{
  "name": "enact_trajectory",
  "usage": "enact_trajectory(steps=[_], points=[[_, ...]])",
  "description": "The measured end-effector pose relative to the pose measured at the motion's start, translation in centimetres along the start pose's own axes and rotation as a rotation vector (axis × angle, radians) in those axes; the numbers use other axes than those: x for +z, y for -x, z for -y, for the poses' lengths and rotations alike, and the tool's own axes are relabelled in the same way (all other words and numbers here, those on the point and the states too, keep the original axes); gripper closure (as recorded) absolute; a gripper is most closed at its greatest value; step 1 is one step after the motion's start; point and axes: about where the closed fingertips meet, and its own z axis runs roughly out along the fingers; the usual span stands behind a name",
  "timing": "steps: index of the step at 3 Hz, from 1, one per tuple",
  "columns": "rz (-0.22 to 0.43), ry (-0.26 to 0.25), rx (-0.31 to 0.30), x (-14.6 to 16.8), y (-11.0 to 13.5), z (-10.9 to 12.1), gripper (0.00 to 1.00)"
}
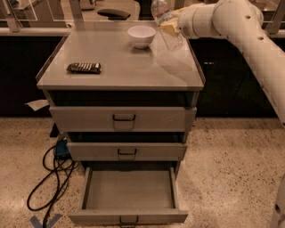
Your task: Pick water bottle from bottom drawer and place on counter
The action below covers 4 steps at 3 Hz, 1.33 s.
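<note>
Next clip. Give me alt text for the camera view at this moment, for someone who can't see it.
The gripper holds the water bottle tilted over the back right corner of the counter, beside a white bowl. A dark striped packet lies at the counter's left, and the bottom drawer stands pulled open.

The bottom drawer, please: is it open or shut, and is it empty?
Open and empty: the bottom drawer is pulled out, its floor bare. The pincer holds the water bottle above the counter.
</note>
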Motion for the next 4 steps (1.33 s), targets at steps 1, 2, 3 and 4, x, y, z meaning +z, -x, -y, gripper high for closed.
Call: enact_trajectory(steps=[1,2,3,4], points=[[-0.12,0.025,0.122,-0.1,-4.7,-1.3,1.0],[-0.125,0.026,0.162,0.1,-5.0,-1.5,1.0],[-0.125,0.03,0.166,0.2,-5.0,-1.6,1.0],[-0.092,0.102,0.206,1.4,-4.8,-3.7,1.0]])
